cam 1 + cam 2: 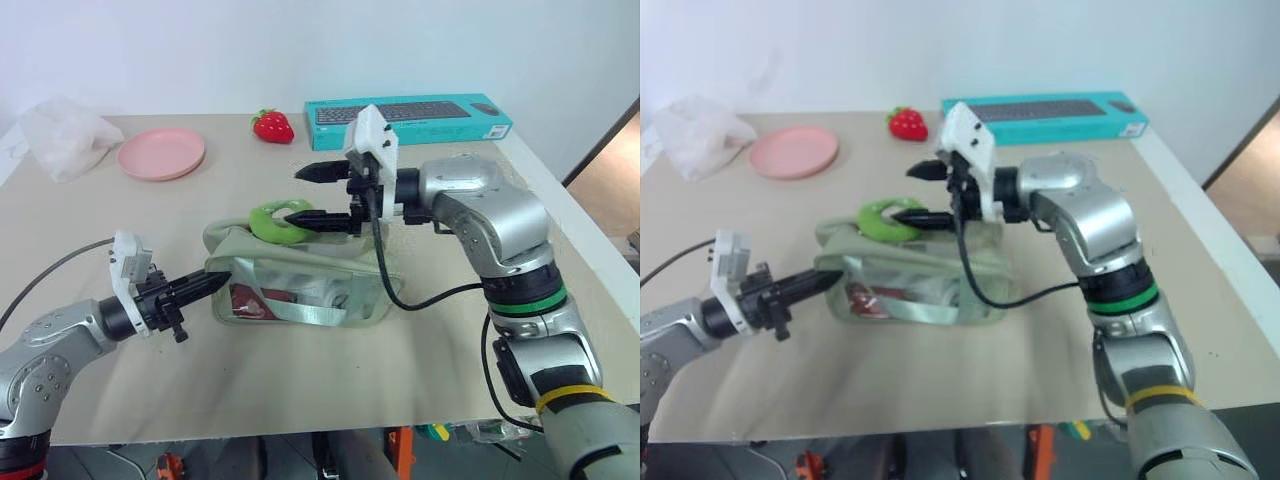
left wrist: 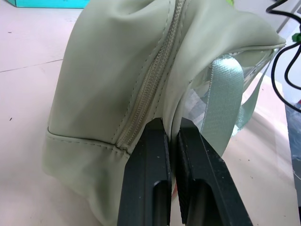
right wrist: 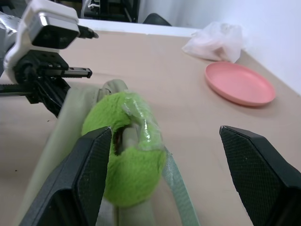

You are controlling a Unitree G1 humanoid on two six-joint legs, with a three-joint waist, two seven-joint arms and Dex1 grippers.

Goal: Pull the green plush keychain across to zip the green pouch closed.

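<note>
Left eye view: right fingers (image 1: 309,194) (wide apart) flank green plush keychain (image 1: 277,222).

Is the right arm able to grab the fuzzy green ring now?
Probably yes. The right gripper is open beside the ring, one finger already against it, with nothing in between. The left gripper pinches the pouch.

Pink plate (image 1: 161,153), strawberry (image 1: 272,125), keyboard box (image 1: 408,118) (teal), crumpled bag (image 1: 64,134).

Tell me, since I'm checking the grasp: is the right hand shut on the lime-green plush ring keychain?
No: the right hand is open, with the lime-green plush ring keychain beside one finger.
</note>
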